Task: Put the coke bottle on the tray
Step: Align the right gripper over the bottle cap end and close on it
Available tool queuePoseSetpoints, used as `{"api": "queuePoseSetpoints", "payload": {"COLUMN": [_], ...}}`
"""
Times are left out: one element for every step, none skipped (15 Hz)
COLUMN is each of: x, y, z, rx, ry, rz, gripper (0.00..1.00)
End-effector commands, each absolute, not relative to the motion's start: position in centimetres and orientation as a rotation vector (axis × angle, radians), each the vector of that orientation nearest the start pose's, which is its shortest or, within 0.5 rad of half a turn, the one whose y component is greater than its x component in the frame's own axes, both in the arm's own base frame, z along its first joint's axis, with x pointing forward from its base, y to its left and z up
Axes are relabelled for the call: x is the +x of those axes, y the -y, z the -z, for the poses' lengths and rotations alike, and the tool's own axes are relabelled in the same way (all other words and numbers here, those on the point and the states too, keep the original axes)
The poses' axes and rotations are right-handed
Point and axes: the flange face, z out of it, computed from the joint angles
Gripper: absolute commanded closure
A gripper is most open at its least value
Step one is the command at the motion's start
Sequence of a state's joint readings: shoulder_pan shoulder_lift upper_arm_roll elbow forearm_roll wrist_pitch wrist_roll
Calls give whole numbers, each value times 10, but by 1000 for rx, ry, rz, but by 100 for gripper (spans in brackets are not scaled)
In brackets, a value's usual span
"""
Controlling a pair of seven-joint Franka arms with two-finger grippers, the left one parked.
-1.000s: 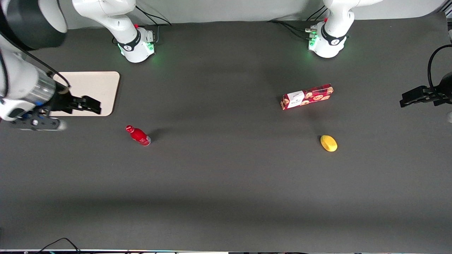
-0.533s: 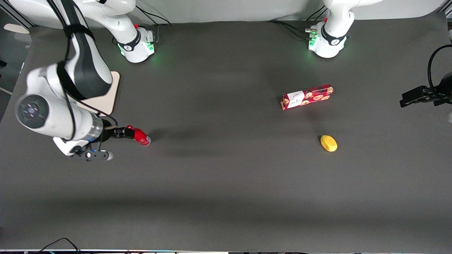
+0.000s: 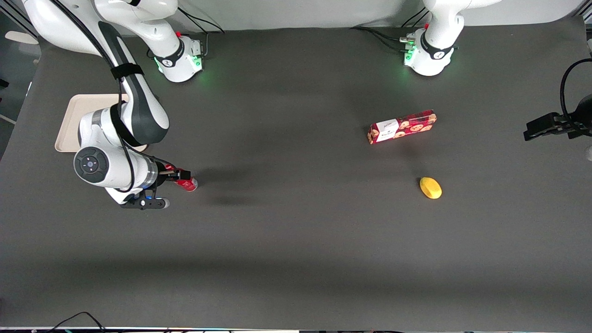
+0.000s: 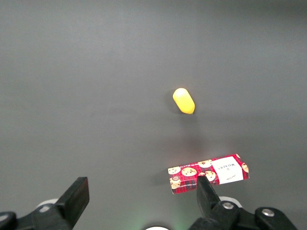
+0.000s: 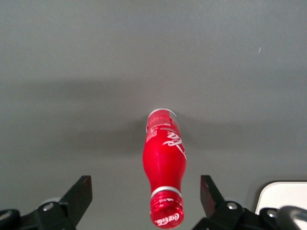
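I see my gripper [image 5: 144,191] wide open astride coke bottle [image 5: 164,170] | holding nothing | tray [image 3: 76,108] at its 11 o'clock

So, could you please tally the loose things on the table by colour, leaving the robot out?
Red: 2, the coke bottle standing between the open pincer fingers, and the biscuit box.
Yellow: 1, the oval object.
Beige: 1, the tray.
Total: 4.
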State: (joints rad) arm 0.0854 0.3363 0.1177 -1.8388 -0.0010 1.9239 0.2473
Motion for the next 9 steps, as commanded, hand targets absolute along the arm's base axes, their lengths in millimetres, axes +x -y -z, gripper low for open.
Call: {"api": "queuePoseSetpoints", "payload": {"x": [567, 559, 557, 557, 556, 555, 553, 549, 546], "y": [-108, -106, -104, -103, -104, -104, -104, -103, -102], "z": [-332, -333, -336, -337, -339, -340, -345, -347, -352], "rx": [-3156, -3160, -3163, -3167, -3168, -3168, -3169, -3170, -3170], "ry": [-108, -106, -108, -104, -102, -102, -102, -106, -113], "rz": [-390, -389, -384, -380, -376, -371, -349, -312, -264], "gripper": [0, 0, 2, 8, 15, 22, 25, 26, 26]}}
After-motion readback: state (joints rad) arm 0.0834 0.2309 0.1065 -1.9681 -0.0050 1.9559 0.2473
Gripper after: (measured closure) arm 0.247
